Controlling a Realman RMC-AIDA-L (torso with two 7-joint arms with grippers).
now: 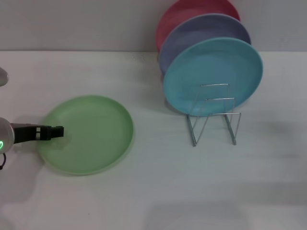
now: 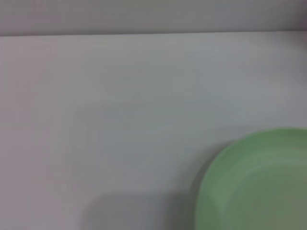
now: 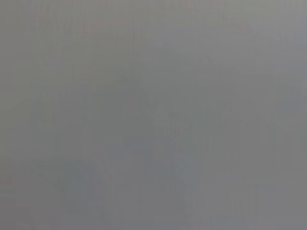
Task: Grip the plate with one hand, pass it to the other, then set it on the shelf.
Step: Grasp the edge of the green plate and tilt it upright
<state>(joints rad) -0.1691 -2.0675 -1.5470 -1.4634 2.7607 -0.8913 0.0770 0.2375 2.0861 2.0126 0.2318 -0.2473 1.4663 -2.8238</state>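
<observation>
The light-green plate (image 1: 91,134) lies flat on the white table at the left. My left gripper (image 1: 58,131), on the green-lit arm, reaches in low from the left edge, and its black tip overlaps the plate's left rim. The left wrist view shows part of the plate's rim (image 2: 254,187) and bare table, with none of the gripper itself. The silver wire shelf (image 1: 214,120) stands at the right, its front loops free. My right gripper is out of view; the right wrist view shows only plain grey.
A turquoise plate (image 1: 213,76), a lavender plate (image 1: 192,33) and a red plate (image 1: 182,14) stand upright in the back of the shelf, against the wall. White table (image 1: 158,182) lies between the green plate and the shelf.
</observation>
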